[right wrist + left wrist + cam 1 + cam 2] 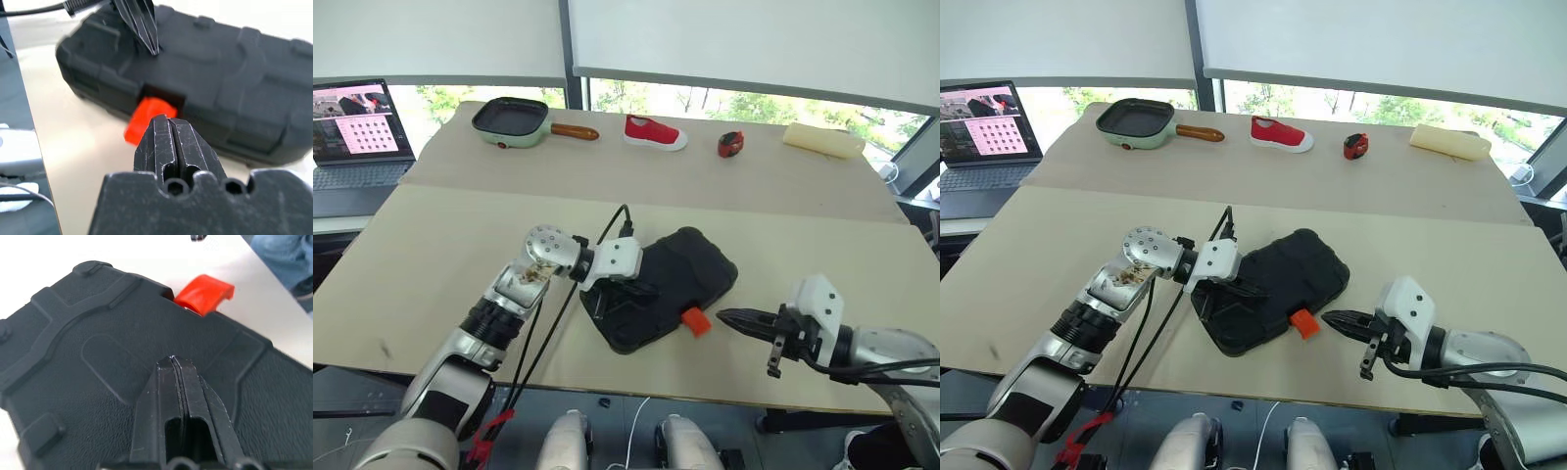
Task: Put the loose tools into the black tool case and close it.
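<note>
The black tool case lies closed and slanted near the table's front edge. Its orange latch sticks out from the near side. My left gripper is shut, and its tips are over the lid, close to the latch side. My right gripper is shut too. It points at the latch from the right, a short way off. In the right wrist view the left gripper shows above the lid. The loose tools are out of view.
Along the far side of the table stand a green square pan, a red shoe, a small red-and-black object and a cream roll. A laptop sits at the far left.
</note>
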Motion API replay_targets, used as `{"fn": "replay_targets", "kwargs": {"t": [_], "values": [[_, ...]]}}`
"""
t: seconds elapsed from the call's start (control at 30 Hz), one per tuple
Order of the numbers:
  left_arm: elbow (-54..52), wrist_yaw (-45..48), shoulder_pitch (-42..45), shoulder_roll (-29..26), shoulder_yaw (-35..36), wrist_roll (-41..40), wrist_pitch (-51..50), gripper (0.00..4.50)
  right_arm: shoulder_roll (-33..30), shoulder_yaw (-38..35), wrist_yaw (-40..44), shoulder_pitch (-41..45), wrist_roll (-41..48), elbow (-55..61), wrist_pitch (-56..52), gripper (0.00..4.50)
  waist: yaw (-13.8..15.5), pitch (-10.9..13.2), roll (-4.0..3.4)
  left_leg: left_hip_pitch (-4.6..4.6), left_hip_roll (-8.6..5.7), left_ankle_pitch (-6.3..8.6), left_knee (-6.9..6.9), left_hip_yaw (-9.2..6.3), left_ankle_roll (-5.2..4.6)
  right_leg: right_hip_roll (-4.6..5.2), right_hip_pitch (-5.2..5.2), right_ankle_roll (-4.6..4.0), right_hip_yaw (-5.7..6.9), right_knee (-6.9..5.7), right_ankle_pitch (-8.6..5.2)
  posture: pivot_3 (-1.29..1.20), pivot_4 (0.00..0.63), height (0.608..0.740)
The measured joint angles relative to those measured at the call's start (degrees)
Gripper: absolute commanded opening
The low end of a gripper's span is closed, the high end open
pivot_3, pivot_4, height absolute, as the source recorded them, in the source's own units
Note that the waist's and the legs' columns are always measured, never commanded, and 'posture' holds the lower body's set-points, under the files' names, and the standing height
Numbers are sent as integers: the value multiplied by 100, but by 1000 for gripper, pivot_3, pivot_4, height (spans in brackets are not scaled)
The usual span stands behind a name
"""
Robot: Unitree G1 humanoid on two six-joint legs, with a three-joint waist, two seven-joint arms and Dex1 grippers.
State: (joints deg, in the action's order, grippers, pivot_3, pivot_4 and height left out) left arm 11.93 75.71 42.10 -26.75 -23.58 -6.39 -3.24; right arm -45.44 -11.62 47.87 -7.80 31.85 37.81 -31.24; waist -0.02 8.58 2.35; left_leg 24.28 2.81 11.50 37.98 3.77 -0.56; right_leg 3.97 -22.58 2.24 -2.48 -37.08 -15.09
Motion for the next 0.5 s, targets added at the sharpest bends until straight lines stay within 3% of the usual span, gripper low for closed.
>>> {"fn": "replay_targets", "kwargs": {"t": [0.5], "values": [[30, -94, -8, 28, 17, 7, 36, 33, 136, 1389, -385, 258, -1115, -509, 143, 0, -13, -2, -1, -10, 1, 0, 0, 0, 0, 1, 13, -2, 3, 2, -2, 0, 150, 740]]}}
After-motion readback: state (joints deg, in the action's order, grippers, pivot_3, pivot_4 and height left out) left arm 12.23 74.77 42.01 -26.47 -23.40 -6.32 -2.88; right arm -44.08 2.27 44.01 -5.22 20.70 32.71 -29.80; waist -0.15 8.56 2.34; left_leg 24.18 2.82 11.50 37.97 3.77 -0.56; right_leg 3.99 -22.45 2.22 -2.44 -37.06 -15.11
